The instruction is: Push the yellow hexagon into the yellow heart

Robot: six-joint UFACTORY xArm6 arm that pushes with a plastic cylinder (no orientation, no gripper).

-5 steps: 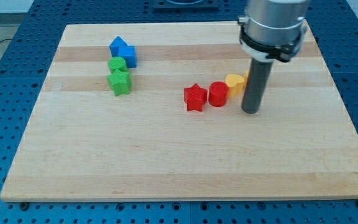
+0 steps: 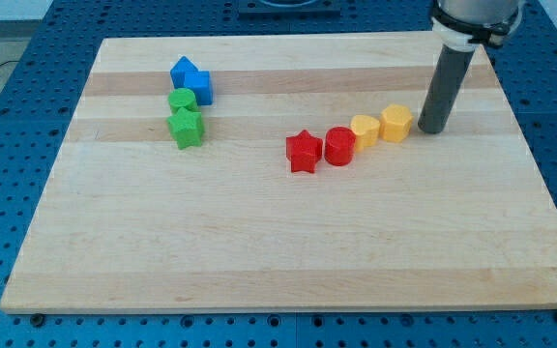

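At the view's left of the wooden surface, a blue block of unclear shape, a green cylinder and a green star stand clustered top to bottom, touching. Toward the middle a row runs rightward and slightly up: red star, red cylinder, yellow heart, then yellow hexagon, the last two touching or just beside each other. My tip rests just right of the hexagon; the rod has no fingers, so nothing opens or closes.
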